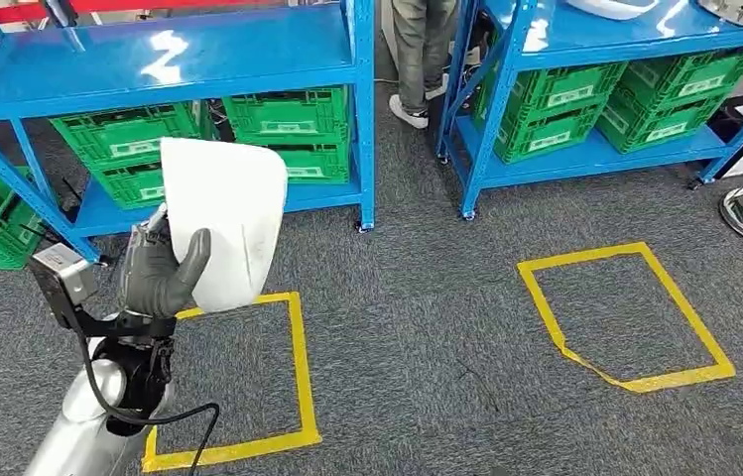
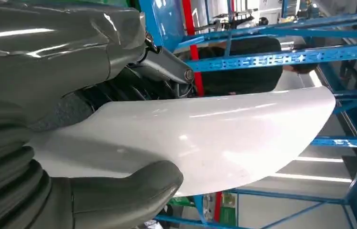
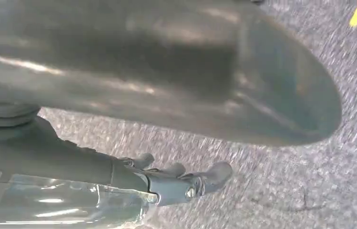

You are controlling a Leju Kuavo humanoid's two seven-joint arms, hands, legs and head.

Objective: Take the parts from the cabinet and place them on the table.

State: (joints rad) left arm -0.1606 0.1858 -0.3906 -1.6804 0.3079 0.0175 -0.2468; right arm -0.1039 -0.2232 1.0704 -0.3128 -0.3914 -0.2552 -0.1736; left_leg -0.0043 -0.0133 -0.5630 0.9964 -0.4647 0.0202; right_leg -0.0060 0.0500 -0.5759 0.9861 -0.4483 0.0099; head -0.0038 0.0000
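Above the grey carpet [image 1: 427,327], left hand [image 1: 157,273] gripping white curved part [image 1: 223,220], right hand [image 3: 176,179] empty, fingers apart

The left arm [image 1: 79,421] rises from the lower left of the head view, its hand [image 1: 157,270] raised with thumb and fingers clamped on a white part [image 1: 228,218]. The right hand [image 3: 176,176] hangs with fingers loosely extended, holding nothing.

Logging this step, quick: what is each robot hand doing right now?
Left robot hand: holding the white part.
Right robot hand: open over the carpet, holding nothing.
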